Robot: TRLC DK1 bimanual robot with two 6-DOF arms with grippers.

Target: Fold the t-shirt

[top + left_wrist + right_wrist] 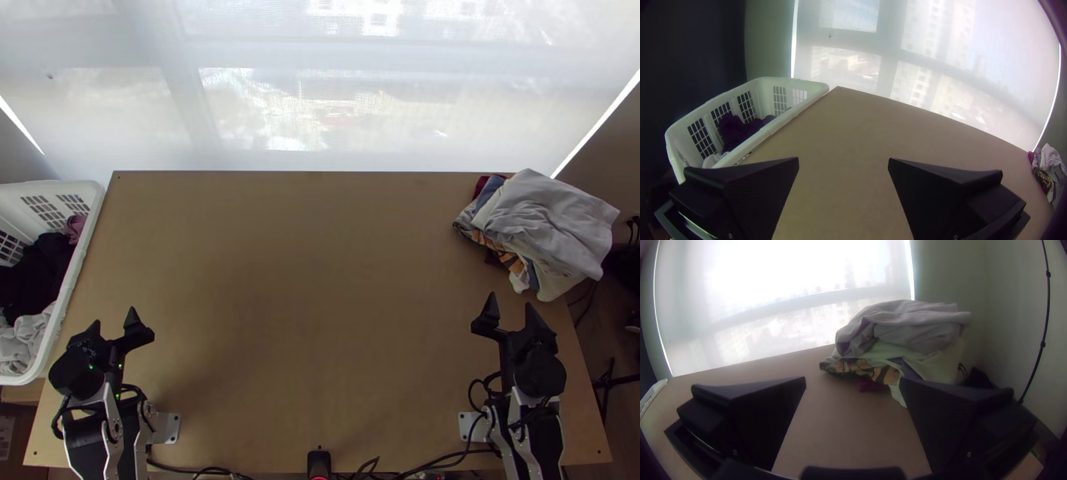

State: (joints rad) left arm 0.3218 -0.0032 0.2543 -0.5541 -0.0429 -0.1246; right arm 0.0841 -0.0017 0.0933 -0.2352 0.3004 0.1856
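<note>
Item: left gripper (114,317), near left, fingers spread wide, holding nothing.
Item: right gripper (510,301), near right, likewise wide apart, no cloth between its fingers.
Item: basket (73,280), at the left edge of the table (304,280); holds dark cloth (36,276) and white cloth (24,340), bunched.
Item: pile (552,282), far right corner; grey cloth (552,220) on top, loosely folded and rumpled.
Shirt: I cannot single it out; it may be the grey cloth or something in the basket.
Progress: I see no fold under way. I judge either that everything remains, from fetching to stacking, or that the shirt is already folded on the pile; I can't settle which.
Lie: the grey cloth's long axis seems to run from far left to near right. Its neck and hem I cannot tell apart, so its heading goes unrecorded.
</note>
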